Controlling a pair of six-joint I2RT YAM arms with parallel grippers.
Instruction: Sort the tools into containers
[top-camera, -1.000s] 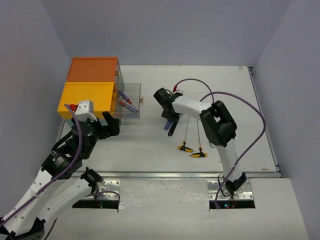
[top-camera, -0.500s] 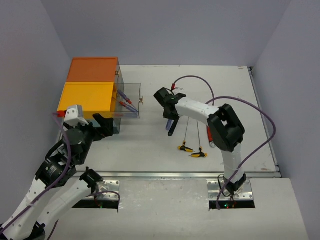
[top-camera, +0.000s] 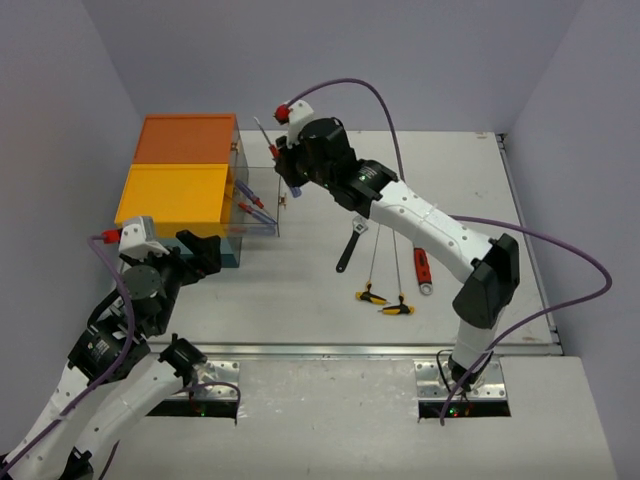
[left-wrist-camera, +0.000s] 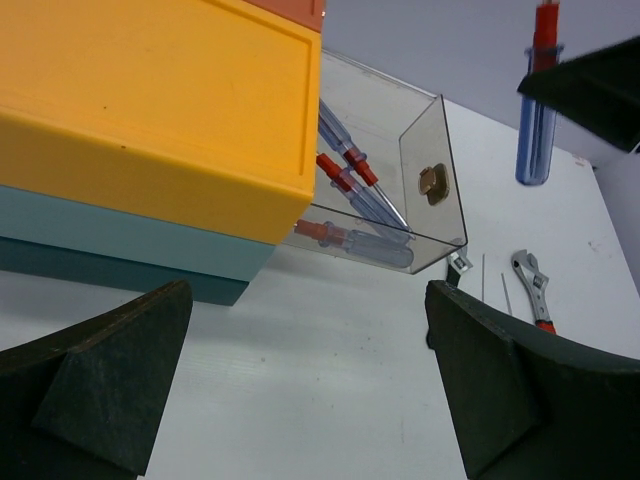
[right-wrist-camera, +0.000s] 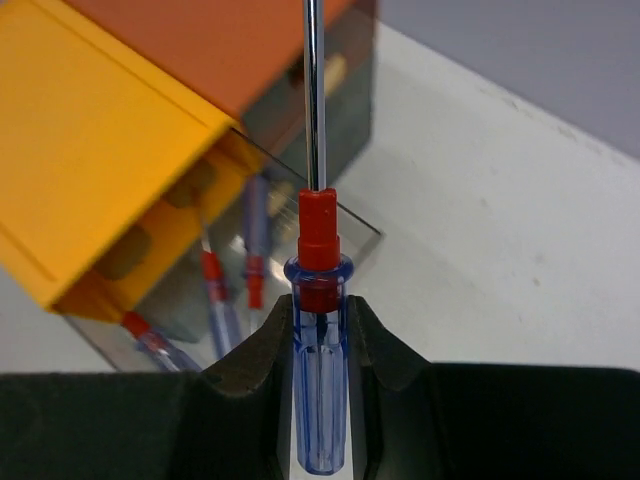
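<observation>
The containers are a teal box unit with an orange top (top-camera: 186, 138) and a yellow top (top-camera: 172, 194). From under the yellow top (left-wrist-camera: 150, 100) a clear drawer (top-camera: 262, 203) stands pulled out, with three red-and-blue screwdrivers (left-wrist-camera: 350, 180) in it. My right gripper (top-camera: 288, 172) is shut on a blue-handled screwdriver (top-camera: 271, 150), held in the air above the drawer's (right-wrist-camera: 345, 235) far edge, shaft pointing away. In the right wrist view the handle (right-wrist-camera: 319, 240) sits between the jaws of that gripper (right-wrist-camera: 319, 320). My left gripper (top-camera: 205, 250) is open and holds nothing, raised by the unit's front corner.
Mid-table lie a black wrench (top-camera: 350, 247), a red-handled adjustable wrench (top-camera: 422, 268) and two thin T-drivers with yellow handles (top-camera: 372, 295) (top-camera: 398, 308). A brass latch (left-wrist-camera: 432, 184) is on the drawer front. Walls stand close on the left and behind.
My right gripper closed on the screwdriver at mid-table, lifted it and swung it left and back above the open drawer. My left arm drew back a little toward the near left.
</observation>
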